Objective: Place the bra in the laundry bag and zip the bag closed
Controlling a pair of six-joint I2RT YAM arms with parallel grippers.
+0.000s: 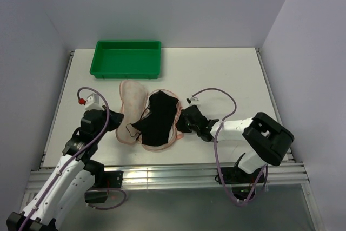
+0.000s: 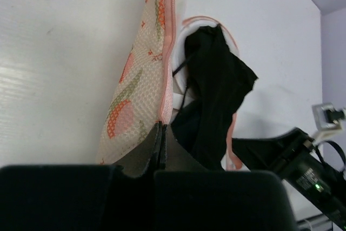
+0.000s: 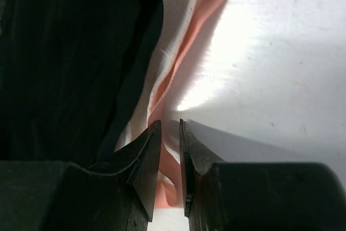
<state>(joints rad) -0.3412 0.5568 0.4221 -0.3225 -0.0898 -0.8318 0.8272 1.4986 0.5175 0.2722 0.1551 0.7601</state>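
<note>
From above, the bra (image 1: 157,120) lies loosely on the right half of the open laundry bag (image 1: 130,97) in the middle of the table (image 1: 227,74), with a strap looping out to the left.

Left wrist: the left gripper (image 2: 160,136) is pinched together on the bag's zipper edge.

Right wrist: the right gripper (image 3: 170,133) is slightly open at the pink edging.

I'd guess that closing the flap could catch the strap in the zipper. I can't read any writing.

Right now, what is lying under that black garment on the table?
The bra lies on the open laundry bag, mostly over its right half; pink zipper edging shows around it. The lining beneath, and whatever might sit there, is covered.
</note>
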